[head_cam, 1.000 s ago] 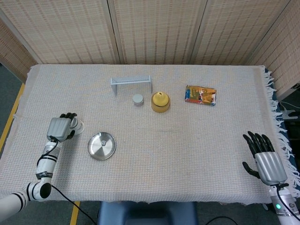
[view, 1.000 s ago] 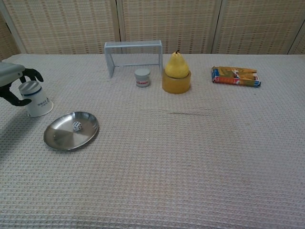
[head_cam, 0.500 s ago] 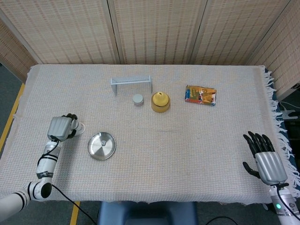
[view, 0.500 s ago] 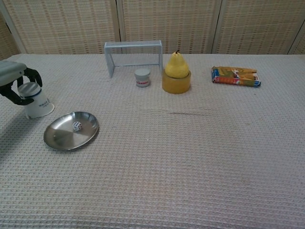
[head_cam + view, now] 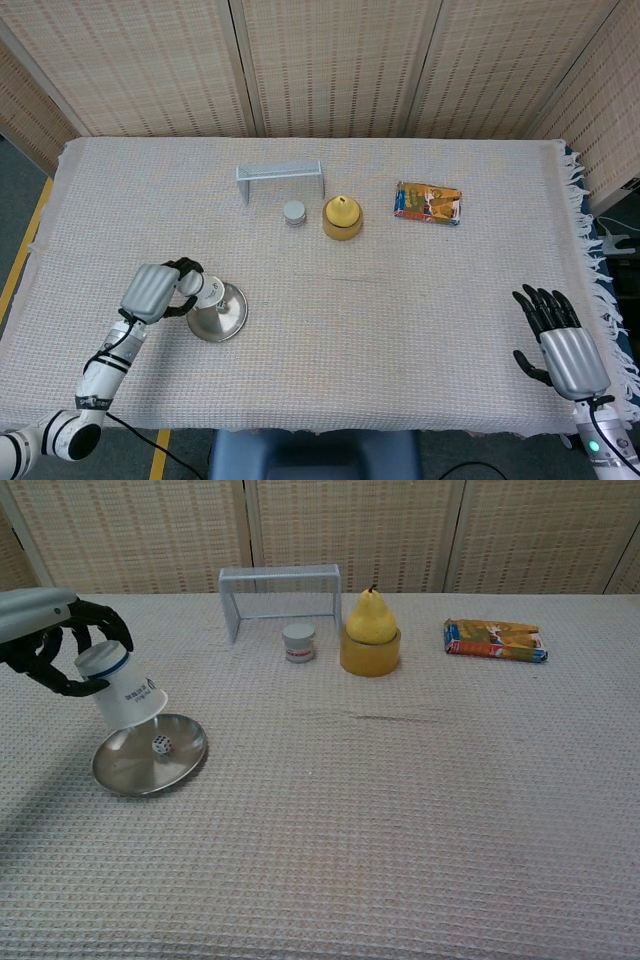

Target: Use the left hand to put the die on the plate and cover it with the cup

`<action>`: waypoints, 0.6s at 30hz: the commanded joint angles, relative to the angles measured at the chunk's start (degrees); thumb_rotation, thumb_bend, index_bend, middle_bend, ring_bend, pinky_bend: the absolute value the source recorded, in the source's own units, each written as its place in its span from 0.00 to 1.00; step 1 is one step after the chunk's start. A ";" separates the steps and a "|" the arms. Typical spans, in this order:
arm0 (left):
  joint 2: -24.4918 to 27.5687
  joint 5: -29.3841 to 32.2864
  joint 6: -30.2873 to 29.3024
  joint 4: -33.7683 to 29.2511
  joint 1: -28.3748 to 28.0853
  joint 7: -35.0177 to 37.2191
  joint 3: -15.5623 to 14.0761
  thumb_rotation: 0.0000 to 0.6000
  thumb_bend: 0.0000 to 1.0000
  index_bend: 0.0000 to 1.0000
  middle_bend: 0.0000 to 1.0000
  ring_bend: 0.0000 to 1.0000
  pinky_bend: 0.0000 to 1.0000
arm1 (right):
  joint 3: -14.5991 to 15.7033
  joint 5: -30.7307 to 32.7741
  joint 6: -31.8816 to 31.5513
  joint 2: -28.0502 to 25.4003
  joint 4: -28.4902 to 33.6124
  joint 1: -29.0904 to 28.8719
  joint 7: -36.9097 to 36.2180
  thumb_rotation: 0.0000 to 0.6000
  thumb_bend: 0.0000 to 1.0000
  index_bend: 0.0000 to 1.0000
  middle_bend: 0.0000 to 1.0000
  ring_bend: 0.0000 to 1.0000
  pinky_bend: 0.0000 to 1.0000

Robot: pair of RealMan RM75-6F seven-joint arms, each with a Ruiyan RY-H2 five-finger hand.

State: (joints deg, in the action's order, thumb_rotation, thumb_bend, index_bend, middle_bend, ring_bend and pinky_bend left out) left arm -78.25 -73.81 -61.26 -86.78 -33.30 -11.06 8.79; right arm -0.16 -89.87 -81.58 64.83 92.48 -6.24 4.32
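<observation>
Woven screens back a tabletop (image 5: 400, 810) under a pale waffle cloth. At the left, the left hand (image 5: 45, 640) grips the white cup (image 5: 120, 685), tilted mouth-down above the steel plate (image 5: 125, 770), where the die (image 5: 161, 744) lies. Far right, the right hand (image 5: 560, 340) rests with fingers spread, holding nothing.
</observation>
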 commanded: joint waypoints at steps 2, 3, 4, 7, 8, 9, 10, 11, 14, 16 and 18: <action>-1.92 -0.12 0.10 -0.05 -0.45 -3.59 -1.20 1.00 0.40 0.40 0.54 0.50 0.71 | 0.29 -0.51 -0.15 -0.29 0.11 0.06 -0.53 1.00 0.19 0.00 0.00 0.00 0.00; -2.30 0.03 0.38 0.01 -0.63 -4.08 -1.32 1.00 0.40 0.40 0.54 0.50 0.72 | 0.33 -0.62 -0.18 -0.34 0.10 0.08 -0.65 1.00 0.19 0.00 0.00 0.00 0.00; -2.67 0.13 0.55 0.17 -0.79 -4.63 -1.43 1.00 0.40 0.40 0.54 0.50 0.72 | 0.37 -0.71 -0.20 -0.40 0.11 0.08 -0.78 1.00 0.19 0.00 0.00 0.00 0.00; -4.00 0.57 0.51 1.14 -1.14 -6.76 -1.59 1.00 0.40 0.40 0.54 0.50 0.72 | 0.47 -0.92 -0.20 -0.58 0.14 0.07 -1.12 1.00 0.19 0.00 0.00 0.00 0.00; -4.47 0.80 0.46 1.51 -1.23 -7.60 -1.67 1.00 0.40 0.40 0.54 0.50 0.72 | 0.48 -1.00 -0.26 -0.64 0.13 0.08 -1.25 1.00 0.19 0.00 0.00 0.00 0.00; -4.76 0.94 0.49 1.73 -1.29 -8.14 -1.75 1.00 0.40 0.40 0.54 0.50 0.72 | 0.47 -1.03 -0.32 -0.67 0.13 0.09 -1.31 1.00 0.19 0.00 0.00 0.00 0.00; -4.98 1.04 0.66 1.84 -1.37 -8.45 -1.88 1.00 0.40 0.40 0.54 0.50 0.72 | 0.45 -1.04 -0.39 -0.70 0.13 0.11 -1.36 1.00 0.19 0.00 0.00 0.00 0.00; -5.17 1.15 1.01 1.87 -1.46 -8.53 -2.06 1.00 0.40 0.40 0.54 0.50 0.72 | 0.41 -1.02 -0.46 -0.73 0.13 0.14 -1.40 1.00 0.19 0.00 0.00 0.00 0.00; -5.83 1.01 1.31 2.60 -1.71 -9.06 -2.42 1.00 0.40 0.40 0.55 0.51 0.72 | 0.37 -0.98 -0.52 -0.75 0.13 0.17 -1.41 1.00 0.19 0.00 0.00 0.00 0.00; -6.37 1.16 1.38 3.32 -1.84 -10.05 -2.64 1.00 0.40 0.41 0.55 0.51 0.72 | 0.36 -0.98 -0.55 -0.75 0.15 0.18 -1.37 1.00 0.19 0.00 0.00 0.00 0.00; -6.83 1.26 1.11 4.05 -1.89 -11.37 -2.79 1.00 0.40 0.41 0.56 0.52 0.73 | 0.37 -0.94 -0.54 -0.75 0.15 0.21 -1.32 1.00 0.19 0.00 0.00 0.00 0.00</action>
State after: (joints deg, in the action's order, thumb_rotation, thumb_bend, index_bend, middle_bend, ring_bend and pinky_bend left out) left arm -84.65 -72.65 -60.03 -83.32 -35.09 -21.60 6.20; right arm 0.21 -90.81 -82.11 64.07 92.63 -6.03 3.00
